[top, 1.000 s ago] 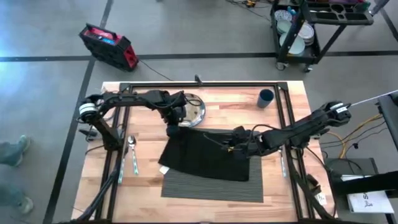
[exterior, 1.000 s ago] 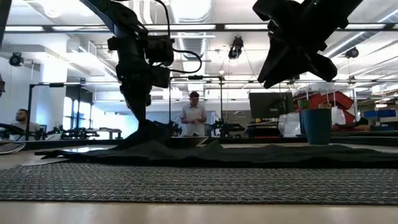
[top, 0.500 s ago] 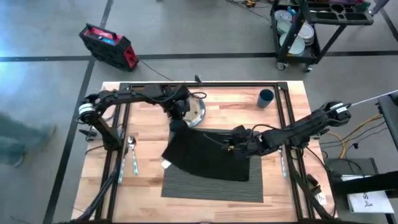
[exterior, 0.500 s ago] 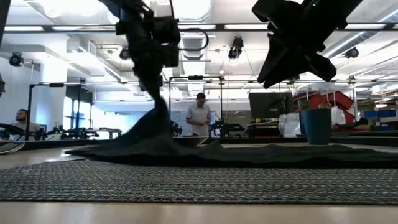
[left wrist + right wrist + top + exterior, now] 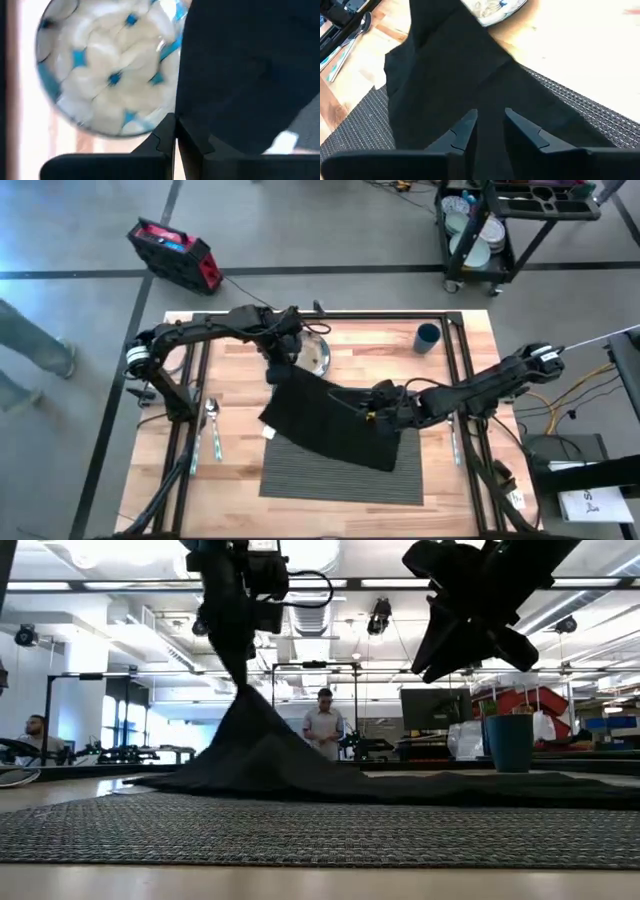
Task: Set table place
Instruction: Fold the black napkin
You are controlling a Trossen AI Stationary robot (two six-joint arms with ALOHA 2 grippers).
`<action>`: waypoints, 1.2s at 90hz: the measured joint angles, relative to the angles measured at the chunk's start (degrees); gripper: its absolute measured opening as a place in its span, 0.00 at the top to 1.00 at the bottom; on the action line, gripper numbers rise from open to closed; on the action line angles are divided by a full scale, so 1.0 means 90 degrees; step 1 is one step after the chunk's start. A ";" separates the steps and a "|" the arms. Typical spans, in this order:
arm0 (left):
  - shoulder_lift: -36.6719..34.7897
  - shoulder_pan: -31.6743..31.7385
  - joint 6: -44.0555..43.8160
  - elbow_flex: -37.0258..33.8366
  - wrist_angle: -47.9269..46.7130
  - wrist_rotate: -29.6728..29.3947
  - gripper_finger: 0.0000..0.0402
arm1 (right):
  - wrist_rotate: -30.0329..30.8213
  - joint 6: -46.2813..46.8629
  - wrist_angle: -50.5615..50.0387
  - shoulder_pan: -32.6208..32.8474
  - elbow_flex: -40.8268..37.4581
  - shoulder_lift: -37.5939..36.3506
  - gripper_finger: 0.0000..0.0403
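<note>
- Toward the far middle of the table (image 5: 370, 350), the left gripper (image 5: 275, 370) has its fingers (image 5: 167, 137) pressed together on one corner of the black napkin (image 5: 330, 420), lifted clear of the surface.
- From the low view, that corner rises in a peak under the gripper (image 5: 238, 665); the rest of the napkin (image 5: 330, 780) slopes down and lies flat.
- Just beyond the left gripper, near the table's far edge, sits a plate (image 5: 315, 355) with a blue and white pattern; the raised napkin corner covers part of it in the left wrist view (image 5: 105, 75).
- Near the middle of the table, the right gripper (image 5: 378, 412) hangs well above the napkin's right part, fingers (image 5: 465, 127) a little apart with nothing between them; the tips do not touch the cloth.
- Under the napkin, the ribbed grey placemat (image 5: 340, 480) lies flat along the near edge of the table, middle portion; the napkin overlaps its far half, at an angle.
- Placemat weave shows beside the napkin in the right wrist view (image 5: 580, 112).
- By the left edge of the table lie a spoon (image 5: 211, 412) and another utensil (image 5: 217, 442) with a light blue handle, side by side, well apart from the placemat.
- At the far right corner stands a dark blue cup (image 5: 427, 337), upright.
- Off the table, on the floor beyond the far left corner, sits a red and black case (image 5: 175, 252).
- Behind the table, in the low view, a person (image 5: 322, 725) stands in the room.
</note>
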 joint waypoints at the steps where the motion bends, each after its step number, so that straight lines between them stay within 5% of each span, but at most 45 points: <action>1: 0.0000 0.0013 0.0025 -0.0017 -0.0005 -0.0019 1.00 | 0.0000 0.0000 0.0000 -0.0005 0.0000 0.0001 0.80; 108: 0.0971 0.1037 0.0947 0.0155 0.1279 -0.0389 1.00 | 0.0049 -0.0177 0.0005 -0.0476 0.0000 -0.0132 0.75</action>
